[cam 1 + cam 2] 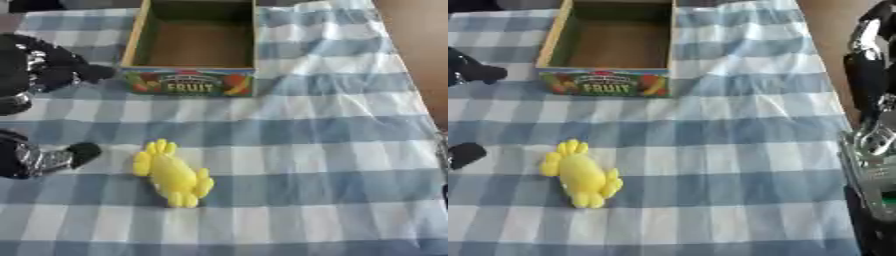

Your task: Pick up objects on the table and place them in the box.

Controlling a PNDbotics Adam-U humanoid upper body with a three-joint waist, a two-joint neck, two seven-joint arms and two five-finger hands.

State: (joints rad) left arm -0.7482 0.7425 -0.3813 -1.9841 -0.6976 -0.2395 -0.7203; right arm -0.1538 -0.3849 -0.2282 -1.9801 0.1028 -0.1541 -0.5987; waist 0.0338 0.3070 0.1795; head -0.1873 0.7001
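Near the fruit box [192,82], toward the viewer, lay a yellow toy [173,174] on the checked cloth [332,150]; left of it the left hand [39,70] hovered spread, holding nothing; right hand's [872,150] fingers unclear

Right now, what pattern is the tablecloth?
Blue and white checks on the tablecloth; the left eye view shows it best.

Box [192,50] at the far edge of the table [332,150]; toy [173,173] nearer, left of centre, well apart from box.
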